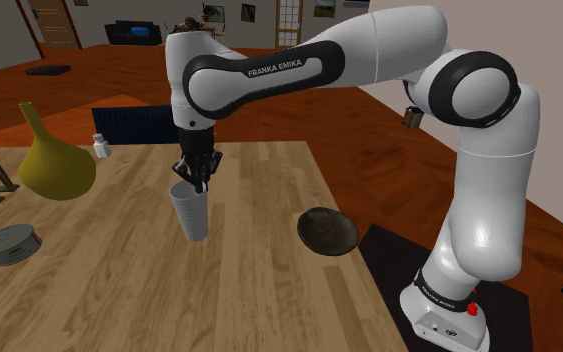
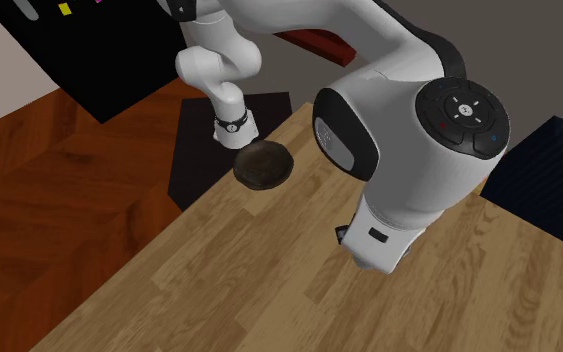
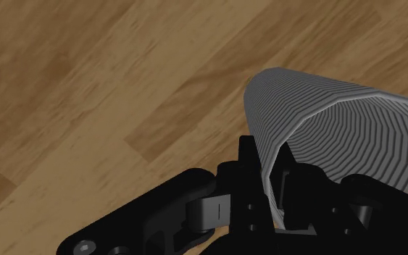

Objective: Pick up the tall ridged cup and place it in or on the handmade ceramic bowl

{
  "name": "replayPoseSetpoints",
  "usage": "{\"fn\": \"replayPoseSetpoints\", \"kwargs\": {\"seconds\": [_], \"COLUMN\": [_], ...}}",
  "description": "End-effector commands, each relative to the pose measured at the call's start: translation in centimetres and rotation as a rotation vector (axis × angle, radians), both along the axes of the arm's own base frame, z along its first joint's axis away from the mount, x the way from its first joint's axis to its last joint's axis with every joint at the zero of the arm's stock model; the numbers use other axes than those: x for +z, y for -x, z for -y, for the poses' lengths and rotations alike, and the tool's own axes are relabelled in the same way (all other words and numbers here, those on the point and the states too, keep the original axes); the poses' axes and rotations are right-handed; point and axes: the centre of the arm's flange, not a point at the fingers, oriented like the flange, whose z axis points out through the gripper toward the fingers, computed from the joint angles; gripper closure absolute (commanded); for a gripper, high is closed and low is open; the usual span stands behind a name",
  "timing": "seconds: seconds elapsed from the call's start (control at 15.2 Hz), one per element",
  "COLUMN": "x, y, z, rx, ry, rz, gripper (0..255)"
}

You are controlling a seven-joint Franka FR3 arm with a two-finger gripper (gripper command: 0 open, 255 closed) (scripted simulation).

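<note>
The gripper [image 1: 201, 185] seems pinched shut on the cup [image 1: 191, 215] at its rim wall — a thin hold; it could tilt or slip before reaching the bowl [image 1: 328, 231].

I see the arm [image 1: 479, 170] rise from its base [image 1: 447, 305] at five o'clock in the shoulder view. It folds over near two o'clock and sends its forearm [image 1: 269, 72] across toward ten o'clock. There the wrist [image 1: 191, 125] turns down toward six o'clock, so the gripper [image 1: 197, 178] points straight down. In the wrist view my feed shows its black fingers [image 3: 247, 165] pinching the wall of the ridged cup [image 3: 325, 123], one outside the rim and the other inside.
</note>
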Motion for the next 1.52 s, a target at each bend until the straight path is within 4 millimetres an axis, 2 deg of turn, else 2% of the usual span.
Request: {"fn": "replayPoseSetpoints", "kwargs": {"seconds": [0.0,1.19,1.45], "x": [1.1,10.6,11.5], "y": [-0.1,-0.1,4.0], "z": [0.0,0.0,3.3], "rx": [0.000,0.000,0.000], "ry": [0.000,0.000,0.000], "rz": [0.000,0.000,0.000], "gripper": [255,255,255]}}
